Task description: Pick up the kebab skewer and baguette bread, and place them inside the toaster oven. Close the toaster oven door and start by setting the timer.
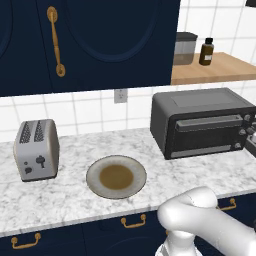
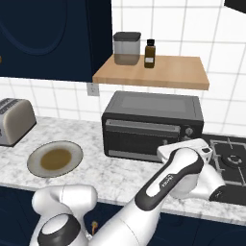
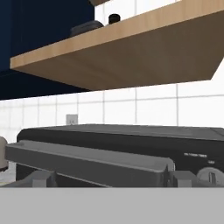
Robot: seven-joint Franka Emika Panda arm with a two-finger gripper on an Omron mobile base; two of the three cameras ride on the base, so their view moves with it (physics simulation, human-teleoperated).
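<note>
The toaster oven (image 1: 200, 107) stands at the right of the marble counter, a dark box with its side knobs (image 2: 189, 130) on the right. The toaster oven door (image 2: 141, 139) looks shut, with its handle bar (image 3: 87, 159) running across the hand view very close in front. My gripper (image 2: 185, 145) hovers just in front of the oven door's handle. It is open and nothing shows between its fingers. The kebab skewer and the baguette bread are out of view.
A round plate (image 1: 116, 176) with a brown centre lies bare mid-counter. A silver two-slot toaster (image 1: 36, 149) stands at the left. A wooden shelf (image 2: 151, 71) with a jar and a bottle hangs above the oven. A stove top (image 2: 230, 161) lies right of it.
</note>
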